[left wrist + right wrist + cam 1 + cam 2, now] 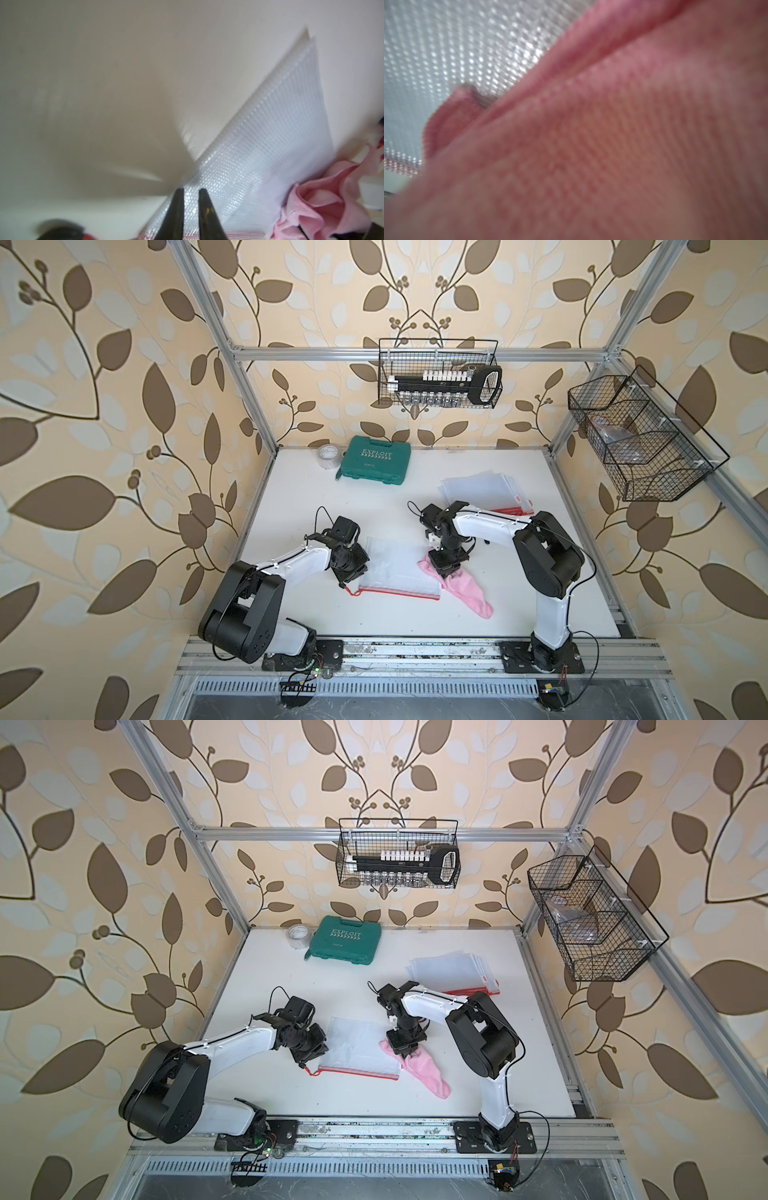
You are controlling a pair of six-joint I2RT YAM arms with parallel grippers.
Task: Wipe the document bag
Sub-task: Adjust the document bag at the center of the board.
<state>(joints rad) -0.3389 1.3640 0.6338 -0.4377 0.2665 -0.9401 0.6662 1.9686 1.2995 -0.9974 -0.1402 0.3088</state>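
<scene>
The document bag (397, 568), clear mesh plastic with a red zipper along its near edge, lies flat at the table's middle; it also shows as the bag (359, 1048) (259, 145) (446, 52). My left gripper (358, 568) (318, 1048) (191, 189) hovers over the bag's left edge, its fingers a narrow gap apart with nothing between them. My right gripper (446, 568) (405, 1046) points down at the bag's right edge, shut on a pink cloth (469, 593) (428, 1077) (324, 199). That cloth (612, 145) fills the right wrist view and hides the fingers.
A stack of more document bags (482, 489) lies at the back right. A green tool case (376, 464) and a tape roll (328, 455) sit at the back. Wire baskets hang on the rear rail (440, 373) and the right frame (636, 439). A red pull cord (353, 593) trails from the zipper.
</scene>
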